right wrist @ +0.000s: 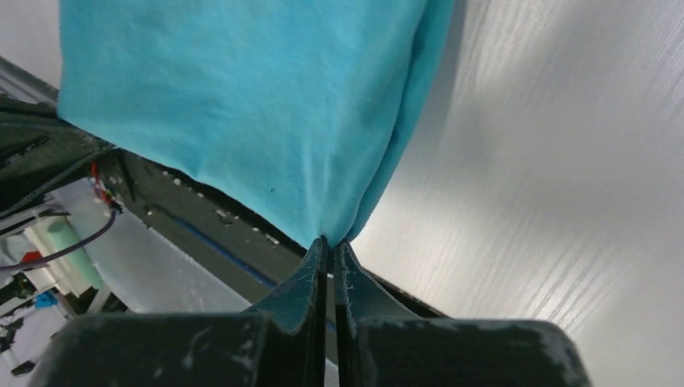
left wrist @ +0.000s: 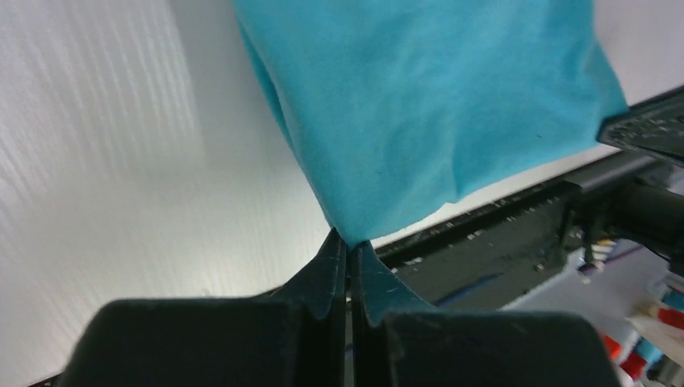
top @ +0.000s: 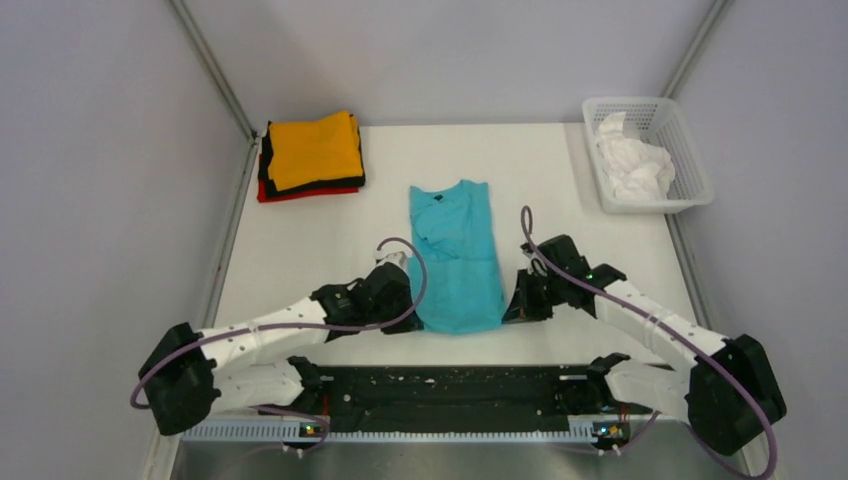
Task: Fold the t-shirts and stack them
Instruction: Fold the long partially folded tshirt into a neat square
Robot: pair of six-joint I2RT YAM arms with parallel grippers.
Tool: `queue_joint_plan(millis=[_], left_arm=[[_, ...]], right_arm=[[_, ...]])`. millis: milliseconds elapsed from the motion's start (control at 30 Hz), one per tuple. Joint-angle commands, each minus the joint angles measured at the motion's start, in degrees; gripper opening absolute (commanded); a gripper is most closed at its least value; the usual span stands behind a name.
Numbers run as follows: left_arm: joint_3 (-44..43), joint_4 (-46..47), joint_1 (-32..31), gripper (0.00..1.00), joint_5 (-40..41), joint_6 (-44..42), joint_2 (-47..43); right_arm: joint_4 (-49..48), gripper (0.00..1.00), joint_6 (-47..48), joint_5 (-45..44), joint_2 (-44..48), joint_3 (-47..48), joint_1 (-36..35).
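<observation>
A teal t-shirt (top: 455,258) lies folded into a long strip on the middle of the white table, collar at the far end. My left gripper (top: 412,312) is shut on its near left corner, and the cloth (left wrist: 427,113) rises from the closed fingertips in the left wrist view. My right gripper (top: 508,308) is shut on its near right corner, with the teal cloth (right wrist: 258,105) pinched between the fingertips in the right wrist view. A stack of folded t-shirts (top: 311,155), orange on top of black and red, sits at the far left. A crumpled white t-shirt (top: 632,162) lies in the basket.
A white plastic lattice basket (top: 690,170) stands at the far right of the table. A black rail (top: 450,390) runs along the near edge between the arm bases. Grey walls enclose the table on the left, right and back.
</observation>
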State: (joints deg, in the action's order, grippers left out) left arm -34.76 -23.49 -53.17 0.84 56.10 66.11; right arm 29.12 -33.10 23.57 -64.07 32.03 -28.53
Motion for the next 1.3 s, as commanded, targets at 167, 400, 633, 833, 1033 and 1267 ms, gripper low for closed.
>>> queue_joint_plan(millis=[167,400,633,833,1033,1267], left_arm=[[-7.0,0.2,3.0,0.0,-3.0,-6.7,-8.6],[-14.7,4.8,16.8,0.0,-10.6,-16.6,-3.6],[-22.3,10.9,25.3,0.0,-18.6,-18.7,7.5],[-27.4,13.2,32.3,0.0,-24.7,-19.3,15.1],[-32.5,15.6,37.5,0.0,-31.6,-19.6,21.5],[-38.6,16.8,40.7,0.0,-36.9,-19.4,29.8]], right_arm=[[8.5,0.0,-0.3,-1.6,0.4,19.1,0.5],[0.3,0.0,-0.2,-2.2,-7.0,27.4,7.0],[-6.6,0.0,-2.2,-1.3,-13.3,35.1,9.3],[-10.5,0.0,-3.6,0.1,-19.5,40.0,10.0],[-12.7,0.0,-4.4,-1.1,-23.5,43.8,11.2],[-14.4,0.0,-4.5,-0.7,-29.5,47.7,12.6]])
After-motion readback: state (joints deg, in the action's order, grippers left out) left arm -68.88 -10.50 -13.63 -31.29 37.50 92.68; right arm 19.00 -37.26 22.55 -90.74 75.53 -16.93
